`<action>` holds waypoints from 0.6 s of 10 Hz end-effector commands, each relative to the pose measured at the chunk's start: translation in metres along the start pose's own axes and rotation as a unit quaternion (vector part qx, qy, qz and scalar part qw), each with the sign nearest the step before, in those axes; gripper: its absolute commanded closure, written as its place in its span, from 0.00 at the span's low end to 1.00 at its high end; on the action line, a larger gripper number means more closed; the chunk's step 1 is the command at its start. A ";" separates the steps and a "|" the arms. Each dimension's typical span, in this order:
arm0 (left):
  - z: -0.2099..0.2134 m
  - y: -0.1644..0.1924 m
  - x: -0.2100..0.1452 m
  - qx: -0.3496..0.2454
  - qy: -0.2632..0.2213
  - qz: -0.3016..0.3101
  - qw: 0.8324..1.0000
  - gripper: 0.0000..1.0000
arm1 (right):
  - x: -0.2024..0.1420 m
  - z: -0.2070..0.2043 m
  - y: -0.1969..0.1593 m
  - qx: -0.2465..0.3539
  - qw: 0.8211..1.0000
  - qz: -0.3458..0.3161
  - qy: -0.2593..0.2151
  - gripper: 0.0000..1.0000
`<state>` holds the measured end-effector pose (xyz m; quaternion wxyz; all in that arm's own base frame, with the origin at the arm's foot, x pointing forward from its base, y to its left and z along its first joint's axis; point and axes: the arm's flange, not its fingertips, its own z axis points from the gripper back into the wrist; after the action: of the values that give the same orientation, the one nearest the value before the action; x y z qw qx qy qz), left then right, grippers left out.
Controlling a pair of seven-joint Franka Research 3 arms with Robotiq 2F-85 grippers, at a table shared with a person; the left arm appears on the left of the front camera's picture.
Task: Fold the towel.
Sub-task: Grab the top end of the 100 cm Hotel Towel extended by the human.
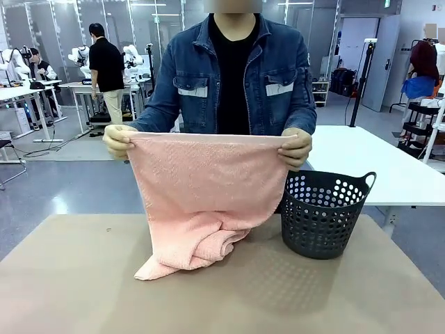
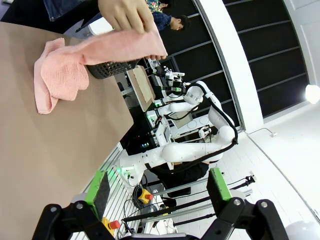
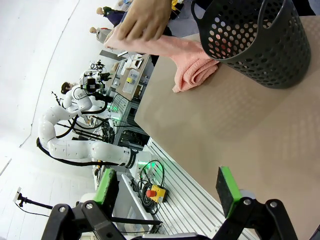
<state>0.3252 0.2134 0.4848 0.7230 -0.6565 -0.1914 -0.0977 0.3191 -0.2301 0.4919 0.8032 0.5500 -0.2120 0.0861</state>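
A person at the far side holds the salmon-pink towel (image 1: 198, 188) up by its two top corners, one hand (image 1: 117, 141) at each end. The towel hangs down and its lower part lies bunched on the brown table (image 1: 83, 285). The left wrist view shows the towel (image 2: 62, 70) far off, with a hand (image 2: 127, 15) gripping it. My left gripper (image 2: 160, 192) is open, well away from it. My right gripper (image 3: 167, 192) is open too, with the towel (image 3: 192, 67) distant beside the basket.
A dark perforated plastic basket (image 1: 323, 212) stands on the table just right of the towel, seen also as the basket (image 3: 255, 40). The table's near half lies bare. Other tables, people and robot arms show in the background.
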 end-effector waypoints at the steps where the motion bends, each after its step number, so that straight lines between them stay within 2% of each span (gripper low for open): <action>1: 0.002 0.000 0.002 -0.010 0.000 -0.012 1.000 0.00 | 0.003 0.001 0.000 0.008 1.000 0.011 -0.004 0.00; 6: 0.002 0.000 0.002 -0.010 0.000 -0.012 1.000 0.00 | 0.003 0.001 0.000 0.008 1.000 0.011 -0.004 0.00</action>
<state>0.3252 0.2134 0.4848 0.7230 -0.6565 -0.1914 -0.0977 0.3191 -0.2301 0.4919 0.8032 0.5500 -0.2120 0.0861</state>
